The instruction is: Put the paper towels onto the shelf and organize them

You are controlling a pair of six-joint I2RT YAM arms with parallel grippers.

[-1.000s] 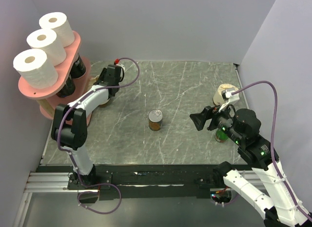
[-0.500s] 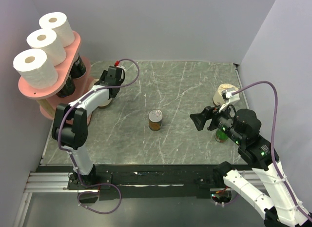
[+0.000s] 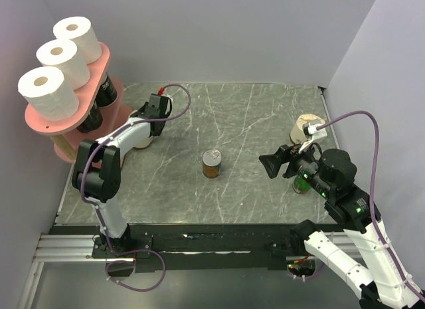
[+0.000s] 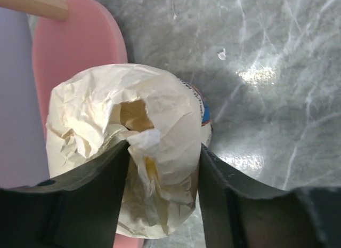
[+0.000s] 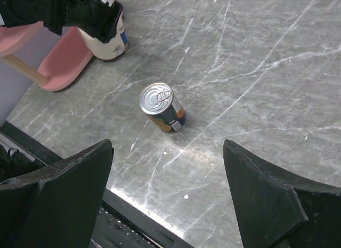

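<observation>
Crinkled cream-wrapped paper towel roll upright near far-left corner of grey marbled table, just beside lowest board of pink tiered shelf; left gripper clenched on just one side of it. Three plain white rolls on top board. Right gripper spread wide near right edge.

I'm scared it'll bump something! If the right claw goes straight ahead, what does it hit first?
Probably the small brown tin can with a silver lid, standing ahead of the open right gripper; depth is unclear.
</observation>
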